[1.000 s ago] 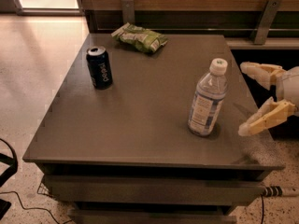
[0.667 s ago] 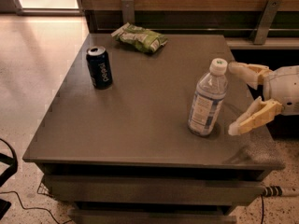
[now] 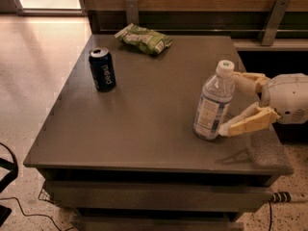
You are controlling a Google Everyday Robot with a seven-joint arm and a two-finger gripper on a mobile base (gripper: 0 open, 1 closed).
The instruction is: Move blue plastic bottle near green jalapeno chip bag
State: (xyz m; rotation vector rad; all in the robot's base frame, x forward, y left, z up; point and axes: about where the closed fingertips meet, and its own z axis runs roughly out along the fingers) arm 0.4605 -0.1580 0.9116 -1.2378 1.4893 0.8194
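The gripper reaches over the grey worktop with its tan fingers spread wide. They bracket the upright tall clear plastic bottle with white cap, apparently lined up to grasp it. The crinkled light green chip bag lies well beyond the fingers, far-left.

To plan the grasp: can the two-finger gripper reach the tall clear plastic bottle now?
Likely yes: the open gripper flanks the tall clear plastic bottle; nothing stands between them.

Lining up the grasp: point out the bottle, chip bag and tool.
blue plastic bottle [image 3: 212,107]: camera view, on its label.
green jalapeno chip bag [image 3: 144,39]: camera view, middle of the bag.
tool [image 3: 228,103]: camera view, midway between its open fingertips, at the bottle's right.
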